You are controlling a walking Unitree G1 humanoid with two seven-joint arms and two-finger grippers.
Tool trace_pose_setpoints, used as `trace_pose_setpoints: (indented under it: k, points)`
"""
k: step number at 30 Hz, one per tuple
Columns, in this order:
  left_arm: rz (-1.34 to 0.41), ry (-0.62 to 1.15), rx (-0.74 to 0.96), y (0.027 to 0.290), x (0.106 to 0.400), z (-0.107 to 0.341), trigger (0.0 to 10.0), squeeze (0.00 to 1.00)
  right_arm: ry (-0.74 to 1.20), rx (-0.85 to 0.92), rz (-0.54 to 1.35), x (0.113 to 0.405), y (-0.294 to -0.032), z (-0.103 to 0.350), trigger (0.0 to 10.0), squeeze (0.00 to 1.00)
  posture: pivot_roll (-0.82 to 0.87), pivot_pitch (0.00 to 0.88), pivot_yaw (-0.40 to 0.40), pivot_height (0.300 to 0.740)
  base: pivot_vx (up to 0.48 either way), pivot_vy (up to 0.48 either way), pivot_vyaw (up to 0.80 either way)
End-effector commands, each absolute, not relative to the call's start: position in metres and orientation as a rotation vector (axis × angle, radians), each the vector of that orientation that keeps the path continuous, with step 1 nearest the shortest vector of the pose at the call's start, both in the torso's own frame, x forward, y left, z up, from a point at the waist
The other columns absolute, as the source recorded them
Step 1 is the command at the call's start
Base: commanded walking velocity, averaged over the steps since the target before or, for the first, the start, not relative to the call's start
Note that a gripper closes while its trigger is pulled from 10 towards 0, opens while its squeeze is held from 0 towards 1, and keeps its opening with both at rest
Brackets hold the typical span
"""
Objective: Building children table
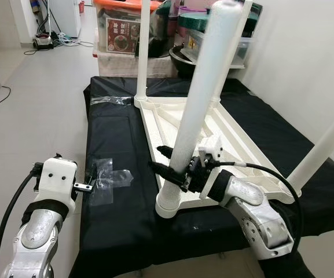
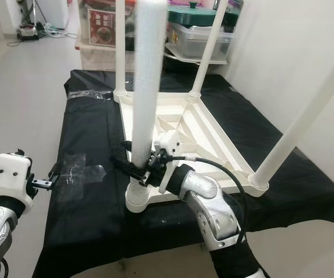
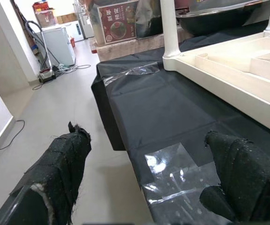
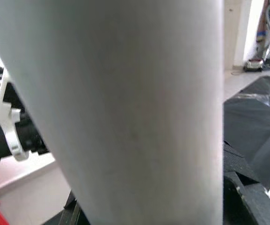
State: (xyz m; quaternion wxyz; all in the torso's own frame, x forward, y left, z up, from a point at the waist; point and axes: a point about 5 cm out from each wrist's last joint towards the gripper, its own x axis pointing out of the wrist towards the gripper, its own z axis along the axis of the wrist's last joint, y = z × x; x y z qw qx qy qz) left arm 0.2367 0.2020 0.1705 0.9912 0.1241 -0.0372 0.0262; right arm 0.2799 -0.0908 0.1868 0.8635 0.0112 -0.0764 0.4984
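The right end effector (image 1: 175, 168) was clamped around the nearest white cylindrical plastic table leg (image 1: 198, 104), its black fingers (image 1: 165, 171) closed on either side of the tube just above the socket at the leg's base. That leg stood upright in the near corner of the upturned white plastic children's table top (image 1: 236, 139), which lay ribbed side up on the worktop covered in black sheeting (image 1: 114, 214). Three more white legs (image 2: 294, 130) rose from the other corners. The left end effector (image 3: 149, 183) hung with its fingers spread open and empty, beyond the worktop's left edge, well apart from the table, pointing toward a patch of clear tape (image 1: 112, 176) stuck on the sheeting. Stacked plastic storage boxes (image 1: 120, 29) stood behind the worktop.
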Motion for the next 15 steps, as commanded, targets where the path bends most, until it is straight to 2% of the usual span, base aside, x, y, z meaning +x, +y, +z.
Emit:
trace_pose_setpoints:
  k: [1, 10, 15]
  points:
    - [0.045, -0.079, 0.239, 0.2013, 0.2367, 0.1724, 10.0, 0.0, -0.078, 0.088, 1.065, 0.2772, -0.0851, 0.1726, 10.0, 0.0, 0.14, 0.0, -0.118, 0.74, 0.0, 0.0, 0.0]
    - [0.056, -0.078, 0.247, 0.2037, 0.2354, 0.1728, 10.0, 0.0, -0.065, 0.063, 1.075, 0.2768, -0.0841, 0.1646, 10.0, 0.0, 0.15, 0.0, -0.124, 0.74, 0.0, 0.0, 0.0]
    - [0.06, -0.073, 0.242, 0.2038, 0.2338, 0.1721, 10.0, 0.0, -0.063, 0.039, 1.141, 0.2723, -0.0823, 0.1668, 10.0, 0.0, 0.15, 0.0, -0.124, 0.74, 0.0, 0.0, 0.0]
